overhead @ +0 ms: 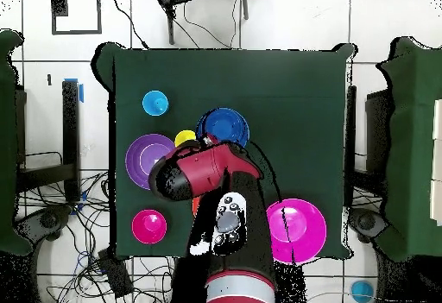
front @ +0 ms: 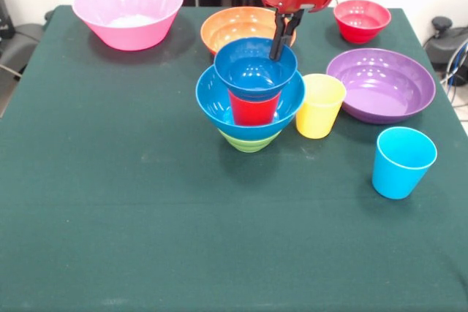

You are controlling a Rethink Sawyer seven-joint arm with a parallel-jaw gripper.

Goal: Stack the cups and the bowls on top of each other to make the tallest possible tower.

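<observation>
I see the tower [front: 250, 100] near the middle of the table [front: 110, 202]: green bowl [front: 249, 140] at the bottom, large blue bowl [front: 219, 104] on it, red cup [front: 254, 109] standing in that, small blue bowl [front: 252, 71] on top. The gripper [front: 280, 38] hangs at the small blue bowl's far rim, its dark fingers seeming to pinch that rim, though I cannot tell for sure. Out from the tower: the yellow cup [front: 319, 105] stands just beside it, the purple bowl [front: 380, 84] beyond that, the sky-blue cup [front: 403, 161] well apart toward the near side, the orange bowl [front: 234, 27] just behind, and the red bowl [front: 361, 20] and pink bowl [front: 129, 11] at the far corners.
</observation>
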